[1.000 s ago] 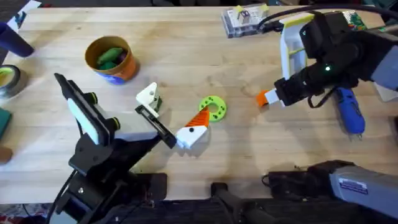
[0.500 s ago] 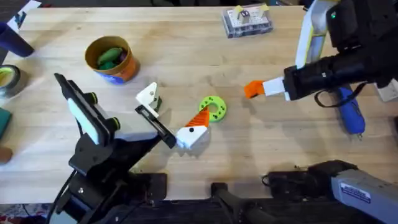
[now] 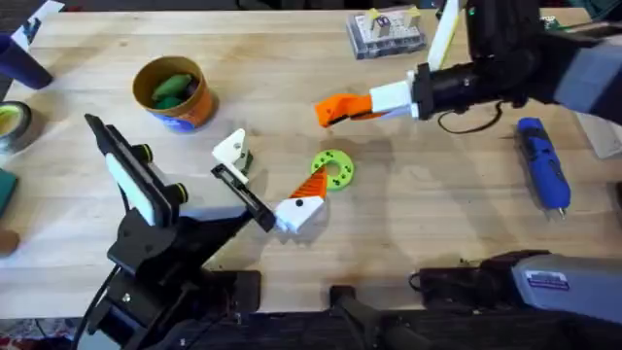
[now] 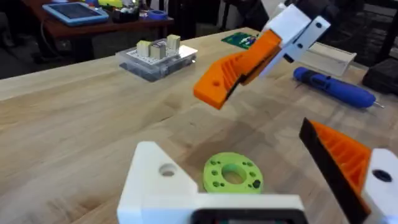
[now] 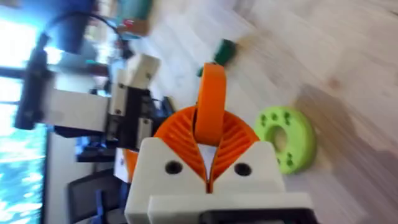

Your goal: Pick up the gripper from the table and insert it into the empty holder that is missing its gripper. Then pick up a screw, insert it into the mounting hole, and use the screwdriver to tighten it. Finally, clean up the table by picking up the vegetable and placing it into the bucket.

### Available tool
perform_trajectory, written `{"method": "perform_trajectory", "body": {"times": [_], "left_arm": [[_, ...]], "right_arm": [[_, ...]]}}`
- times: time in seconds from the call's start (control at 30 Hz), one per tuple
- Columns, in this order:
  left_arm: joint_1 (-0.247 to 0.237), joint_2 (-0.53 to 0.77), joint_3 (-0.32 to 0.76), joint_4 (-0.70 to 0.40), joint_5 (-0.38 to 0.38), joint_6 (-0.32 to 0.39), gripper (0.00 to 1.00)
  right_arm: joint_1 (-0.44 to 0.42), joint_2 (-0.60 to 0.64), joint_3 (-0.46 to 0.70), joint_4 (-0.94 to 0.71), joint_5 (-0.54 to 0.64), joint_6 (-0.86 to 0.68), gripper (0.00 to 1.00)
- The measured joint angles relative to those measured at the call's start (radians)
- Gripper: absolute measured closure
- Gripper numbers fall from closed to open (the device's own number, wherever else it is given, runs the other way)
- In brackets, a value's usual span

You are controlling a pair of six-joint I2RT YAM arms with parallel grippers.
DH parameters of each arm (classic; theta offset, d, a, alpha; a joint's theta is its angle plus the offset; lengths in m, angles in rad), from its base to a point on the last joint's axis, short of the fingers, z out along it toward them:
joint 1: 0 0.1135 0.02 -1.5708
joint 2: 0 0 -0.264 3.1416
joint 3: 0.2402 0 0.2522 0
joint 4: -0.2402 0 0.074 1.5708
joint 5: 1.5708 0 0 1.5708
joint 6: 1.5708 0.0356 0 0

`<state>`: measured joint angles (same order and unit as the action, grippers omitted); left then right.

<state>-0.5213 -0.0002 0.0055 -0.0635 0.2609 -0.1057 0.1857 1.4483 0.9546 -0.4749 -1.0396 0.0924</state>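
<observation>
My right gripper [image 3: 381, 101] reaches in from the right, above mid-table, shut on the orange gripper [image 3: 339, 109] finger piece. The right wrist view has that piece [image 5: 211, 109] standing up between the ribbed pads. The left wrist view shows it [image 4: 239, 68] hovering beyond the empty white holder [image 4: 155, 183]. My left gripper [image 3: 273, 175] is held above the table, open. The holder [image 3: 231, 148] is at one end of its black bar, a white block with an orange finger [image 3: 303, 206] at the other. The blue screwdriver [image 3: 542, 173] lies at the right. A green vegetable [image 3: 170, 89] sits in the yellow-orange bucket [image 3: 197, 110].
A lime-green ring [image 3: 333, 167] lies beside the left gripper's orange finger. A clear box of small parts [image 3: 387, 31] stands at the back. A dark blue cup [image 3: 19, 60] and a tape roll [image 3: 10, 122] are at the far left. Bare wood lies between ring and screwdriver.
My right gripper has carried the orange piece leftward and away from me, from beside the screwdriver to above the table beyond the green ring. The left arm has not moved.
</observation>
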Motion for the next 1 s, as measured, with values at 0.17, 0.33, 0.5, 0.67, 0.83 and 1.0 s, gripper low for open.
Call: {"method": "perform_trajectory", "body": {"times": [0.17,0.33,0.5,0.67,0.83,1.0], "left_arm": [[0.0,0.0,0.0,0.002,0.018,0.0,0.01],[0.0,0.0,0.0,0.006,0.093,0.0,0.01],[0.0,0.0,0.0,0.008,0.154,0.0,0.01],[0.0,0.0,0.0,0.009,0.174,0.0,0.01],[0.0,0.0,0.0,0.009,0.187,0.0,0.01],[0.0,0.0,0.0,0.009,0.189,0.0,0.01]], "right_arm": [[0.019,0.09,0.0,0.128,-0.169,0.114,0.992],[0.068,0.127,0.0,0.15,-0.276,0.177,0.992],[0.121,0.151,0.0,0.14,-0.323,0.201,0.992],[0.166,0.163,0.0,0.138,-0.338,0.204,0.992],[0.197,0.163,0.0,0.138,-0.339,0.203,0.992],[0.205,0.163,0.0,0.138,-0.339,0.203,0.992]]}}
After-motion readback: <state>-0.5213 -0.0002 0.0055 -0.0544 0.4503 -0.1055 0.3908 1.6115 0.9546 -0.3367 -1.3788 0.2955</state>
